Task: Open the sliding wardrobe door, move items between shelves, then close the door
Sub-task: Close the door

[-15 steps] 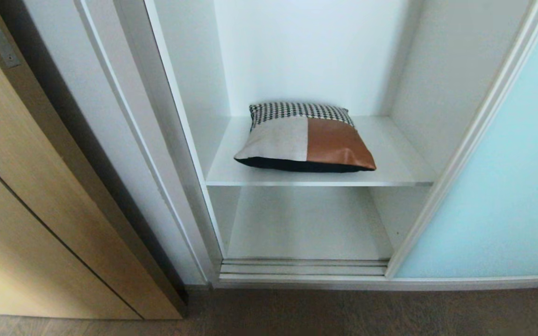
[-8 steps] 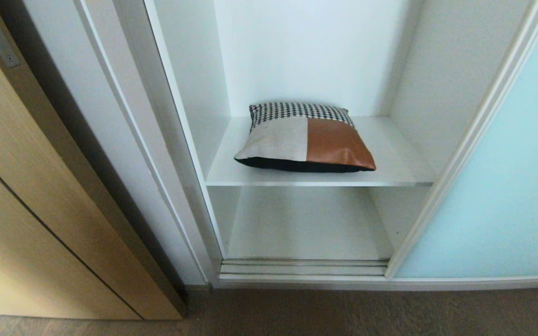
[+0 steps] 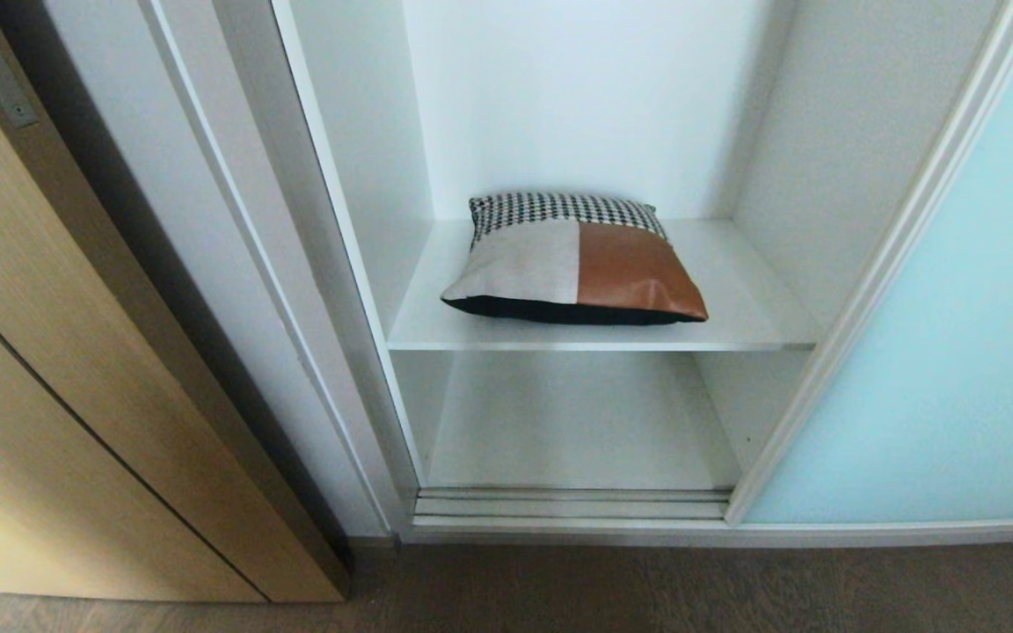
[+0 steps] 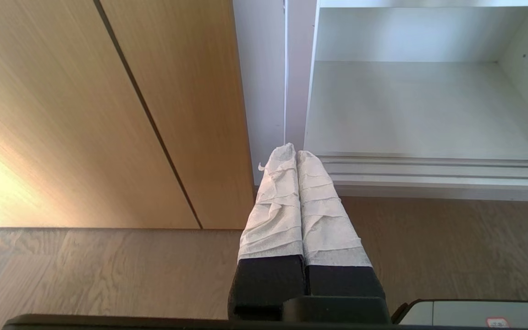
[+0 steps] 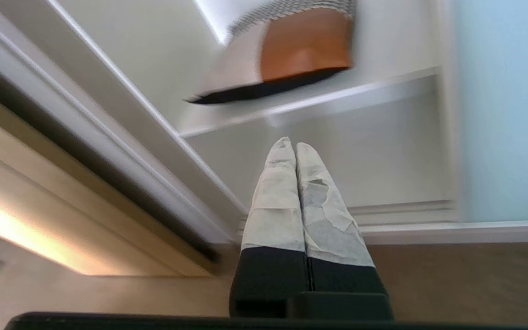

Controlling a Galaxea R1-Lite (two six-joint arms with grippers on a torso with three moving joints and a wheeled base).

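Observation:
The frosted pale-blue sliding wardrobe door (image 3: 955, 352) stands slid to the right, leaving the white wardrobe interior exposed. A patchwork cushion (image 3: 572, 260) with houndstooth, cream and rust-brown panels lies flat on the upper shelf (image 3: 735, 330); the lower shelf (image 3: 577, 422) beneath it is bare. Neither arm shows in the head view. My right gripper (image 5: 290, 145) is shut and empty, low in front of the opening, with the cushion (image 5: 291, 50) above and beyond it. My left gripper (image 4: 290, 153) is shut and empty near the floor, by the wardrobe's left post.
A tan wood door (image 3: 58, 352) stands to the left of the wardrobe, close to its white frame (image 3: 295, 308). The door tracks (image 3: 572, 507) run along the bottom sill. Wood floor (image 3: 647, 589) lies in front.
None in the head view: cushion, door and shelves stand as before, and no arm has come into it.

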